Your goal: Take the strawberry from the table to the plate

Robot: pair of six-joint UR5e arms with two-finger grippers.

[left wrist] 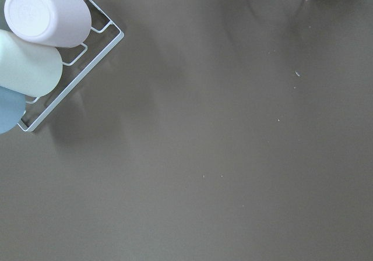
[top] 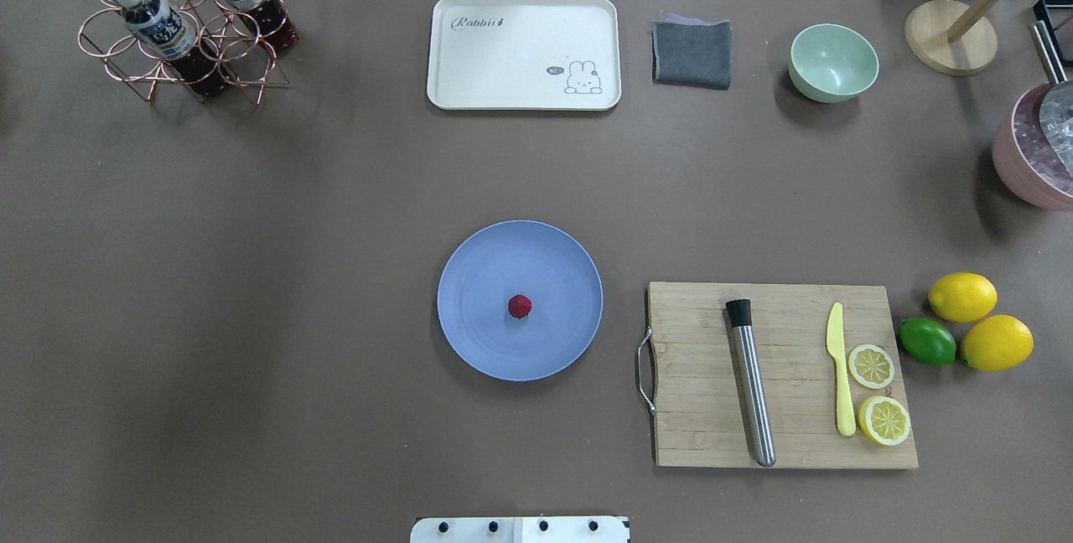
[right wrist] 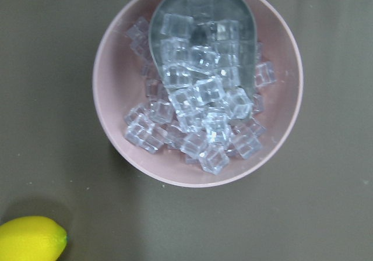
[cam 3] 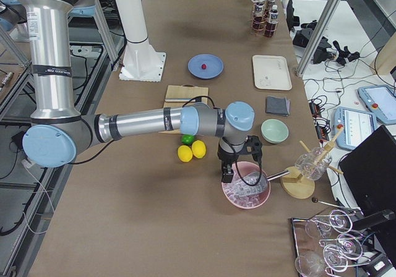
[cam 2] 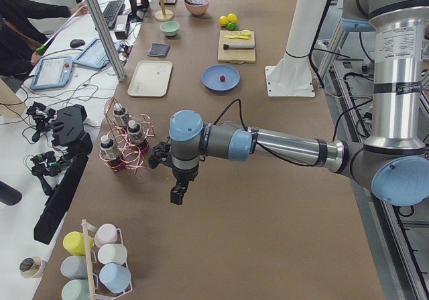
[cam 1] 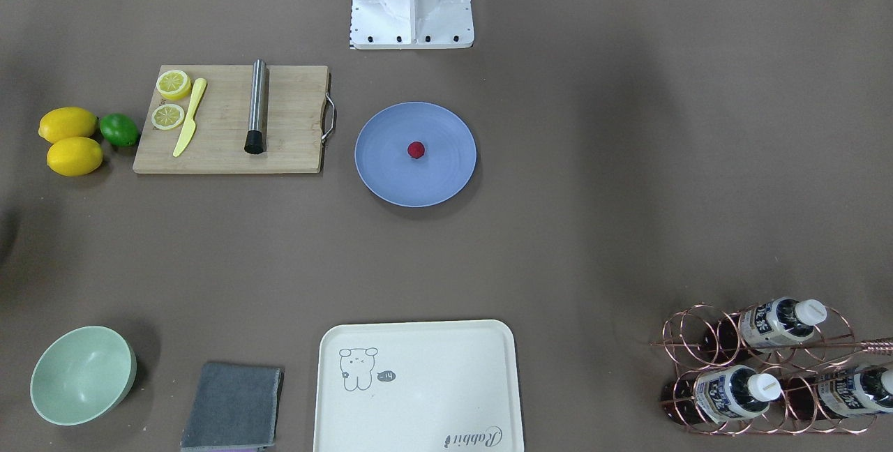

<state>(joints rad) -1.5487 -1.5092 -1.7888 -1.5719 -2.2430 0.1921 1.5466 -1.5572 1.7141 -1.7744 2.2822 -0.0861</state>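
The small dark-red strawberry [cam 1: 416, 150] [top: 520, 306] lies in the middle of the round blue plate [cam 1: 391, 180] [top: 486, 275], which rests on the brown table [cam 1: 593, 229]. Neither gripper is near it. My left gripper [cam 2: 177, 194] shows only in the exterior left view, hanging over bare table near the bottle rack. Whether it is open or shut I cannot tell. My right gripper [cam 3: 228, 177] shows only in the exterior right view, above a pink bowl of ice [cam 3: 246, 193] [right wrist: 198, 86]. Its state I cannot tell either.
A wooden cutting board [top: 784, 375] with a steel muddler, a yellow knife and lemon halves lies beside the plate. Two lemons and a lime [top: 927, 341] sit past it. A cream tray [top: 524, 53], grey cloth, mint bowl [top: 833, 63] and copper bottle rack [top: 180, 32] line the far edge.
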